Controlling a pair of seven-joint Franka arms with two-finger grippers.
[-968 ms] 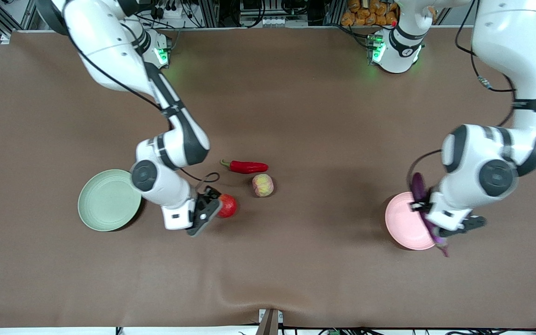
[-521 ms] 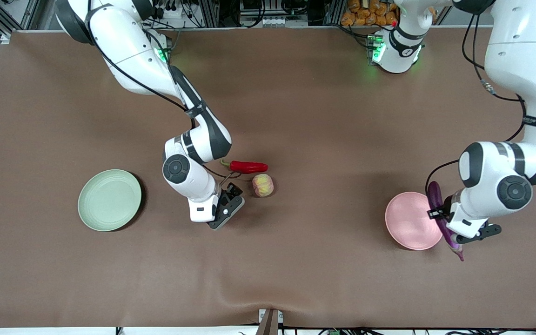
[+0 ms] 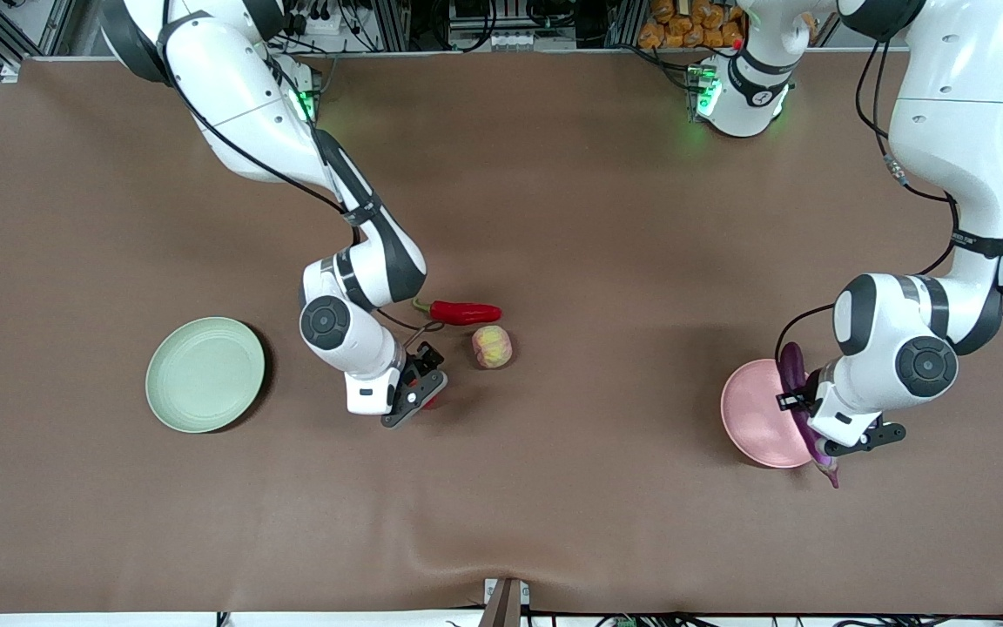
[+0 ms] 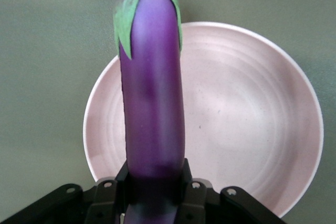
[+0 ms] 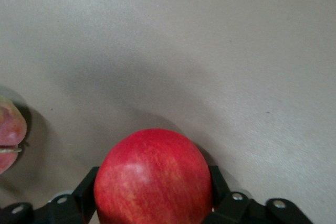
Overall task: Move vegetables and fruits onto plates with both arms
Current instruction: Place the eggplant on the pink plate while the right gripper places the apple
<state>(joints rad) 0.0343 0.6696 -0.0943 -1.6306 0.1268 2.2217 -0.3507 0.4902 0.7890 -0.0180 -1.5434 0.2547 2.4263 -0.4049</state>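
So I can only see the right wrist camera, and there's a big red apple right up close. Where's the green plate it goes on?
Observer: The green plate lies toward the right arm's end of the table. The right gripper, closing on the red apple, is between that plate and the peach.
Operator: And what's the other arm doing?
Observer: The left gripper is shut on the eggplant, over the edge of the pink plate.
Operator: Is there any more food?
Observer: Yes, a red chili lies on the table beside the peach, a little farther from the front camera.
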